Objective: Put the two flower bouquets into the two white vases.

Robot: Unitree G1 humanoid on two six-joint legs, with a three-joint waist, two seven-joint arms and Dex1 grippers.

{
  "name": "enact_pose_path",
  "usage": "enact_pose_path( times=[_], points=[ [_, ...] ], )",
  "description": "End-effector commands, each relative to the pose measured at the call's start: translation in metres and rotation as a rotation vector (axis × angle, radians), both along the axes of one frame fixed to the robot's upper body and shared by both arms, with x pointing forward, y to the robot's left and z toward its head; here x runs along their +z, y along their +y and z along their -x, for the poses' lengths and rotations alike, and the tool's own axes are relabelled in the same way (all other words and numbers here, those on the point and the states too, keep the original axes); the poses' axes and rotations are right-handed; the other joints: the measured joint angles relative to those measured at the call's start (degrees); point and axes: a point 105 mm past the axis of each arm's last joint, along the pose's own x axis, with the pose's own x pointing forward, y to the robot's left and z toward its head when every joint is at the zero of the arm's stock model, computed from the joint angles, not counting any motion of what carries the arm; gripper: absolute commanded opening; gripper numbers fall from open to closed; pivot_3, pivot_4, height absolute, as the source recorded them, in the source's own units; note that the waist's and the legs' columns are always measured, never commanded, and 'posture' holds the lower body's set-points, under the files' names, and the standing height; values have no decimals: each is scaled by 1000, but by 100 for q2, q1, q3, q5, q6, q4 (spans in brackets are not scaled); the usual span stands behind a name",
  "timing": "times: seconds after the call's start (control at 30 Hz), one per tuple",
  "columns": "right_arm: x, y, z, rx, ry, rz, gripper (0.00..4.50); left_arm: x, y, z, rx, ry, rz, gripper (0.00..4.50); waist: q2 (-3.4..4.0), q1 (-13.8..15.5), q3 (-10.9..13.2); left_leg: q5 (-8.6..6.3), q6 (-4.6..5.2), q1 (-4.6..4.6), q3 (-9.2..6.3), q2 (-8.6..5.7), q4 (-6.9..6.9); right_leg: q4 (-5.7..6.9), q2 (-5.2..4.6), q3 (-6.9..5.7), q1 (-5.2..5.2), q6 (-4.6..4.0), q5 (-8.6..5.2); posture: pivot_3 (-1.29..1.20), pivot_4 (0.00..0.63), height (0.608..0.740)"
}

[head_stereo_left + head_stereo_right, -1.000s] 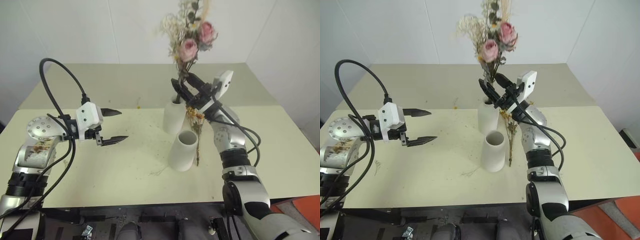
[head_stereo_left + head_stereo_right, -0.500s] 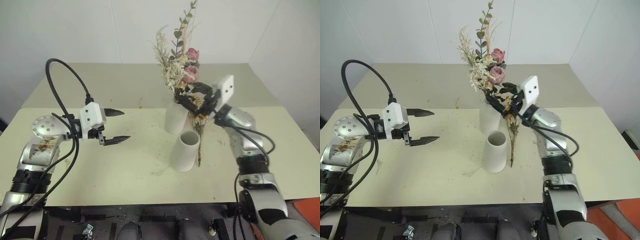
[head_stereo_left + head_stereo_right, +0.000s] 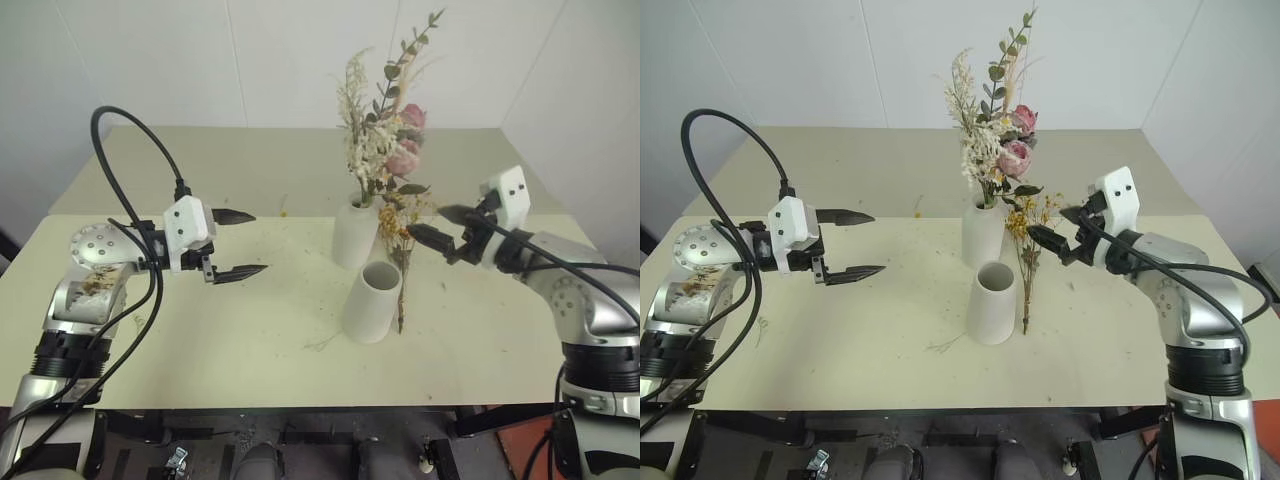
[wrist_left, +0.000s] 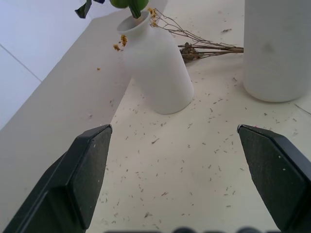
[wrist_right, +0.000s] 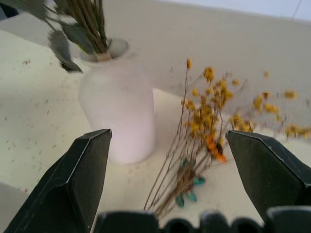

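The bouquet of pink roses [image 3: 388,140] stands in the bottle-shaped white vase [image 3: 354,236] at mid-table. Just in front is the cylinder vase [image 3: 372,301], upright with nothing in it. The yellow-orange bouquet [image 3: 400,250] lies on the table to the right of both vases, its blossoms up by the bottle vase. My right gripper [image 3: 427,222] hangs open a little right of those blossoms, pointing at them and holding nothing. My left gripper [image 3: 256,242] is open well left of the vases. The left wrist view looks at the bottle vase [image 4: 156,73] and the cylinder vase [image 4: 277,48].
A second table [image 3: 250,160] of a darker grey-beige abuts behind, with a seam just past the vases. Dry crumbs and a loose twig [image 3: 322,342] litter the table near the cylinder. Walls close in at the back and right.
My right gripper has drawn back to the right and down, away from the rose stems above the bottle vase. The rose bouquet now stands free in that vase. The left gripper has kept still.
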Motion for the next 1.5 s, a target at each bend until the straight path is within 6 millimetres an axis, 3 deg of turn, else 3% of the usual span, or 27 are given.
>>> enact_pose_path(
  times=[0.03, 0.27, 0.57, 0.7, 1.03, 1.07, 1.17, 1.27, 1.37, 1.4, 1.5],
  points=[
    [-4, -9, 3, -91, 103, 32, 4465, 7, -7, 1, -30, -34, 5, 4500, 0, -1, 0, 0, 0, 1, 0, 0, -1, 0, 0, 0, 0, 0, 0, 0, 150, 740],
    [-33, -2, -1, -147, 314, 44, 4465, 6, -13, -2, -40, -32, 2, 4500, 0, -10, 0, 0, 0, -1, -1, -1, 0, 0, 1, 1, 0, 0, 0, 0, 150, 740],
    [-56, 17, -12, -125, 376, 34, 4465, 8, -18, 2, -59, -39, 5, 4500, 0, -9, 0, 0, 0, -3, -1, -1, 0, -2, 1, 0, -1, 1, 0, 0, 150, 740],
    [-62, 21, -17, -118, 388, 31, 3559, 6, -19, 5, -64, -36, 3, 4500, 0, -10, 0, 0, 0, -3, -2, -1, 0, -3, 1, -1, -1, 1, 0, 0, 150, 740],
    [-70, 25, -31, -131, 409, -10, 19, 4, -20, 6, -68, -28, -6, 4500, 0, -14, 0, 0, 0, -3, -1, 0, 0, -2, 1, -1, -1, 1, 0, 0, 150, 740],
    [-70, 22, -31, -148, 402, -5, 19, 4, -20, 6, -68, -28, -6, 4500, 0, -14, 0, 0, 0, -3, -1, -1, 0, -3, 1, -1, -1, 1, 0, 0, 150, 740],
    [-62, 6, -33, -228, 358, -27, 19, 3, -19, 7, -65, -28, -8, 4500, 0, -12, 0, 0, 0, -3, -1, -1, 0, -2, 1, -1, 0, 1, 0, 0, 150, 740],
    [-40, -19, -39, -354, 175, -60, 19, 3, -16, 7, -58, -27, -12, 4500, 0, 13, 0, 0, 0, -3, -2, -1, 0, -3, 1, -3, 0, 1, 0, 0, 150, 740],
    [-9, -44, -39, -507, -66, -150, 19, 2, -14, 7, -55, -26, -14, 4500, 0, 7, 0, 0, 0, -7, -2, -1, -1, -6, 1, -2, -2, 2, 0, 0, 150, 740],
    [7, -52, -37, -577, -225, -174, 19, 3, -13, 7, -55, -26, -15, 4500, 0, 5, 0, 0, 0, -7, -2, -1, -1, -4, 1, -2, -2, 2, 0, 0, 150, 740],
    [44, -65, -14, -669, -549, -235, 19, 4, -13, 6, -56, -28, -17, 4500, 0, -8, 0, 0, 0, -4, -2, -1, -4, -1, 1, -1, -4, 2, 0, 0, 150, 740]
  ],
)
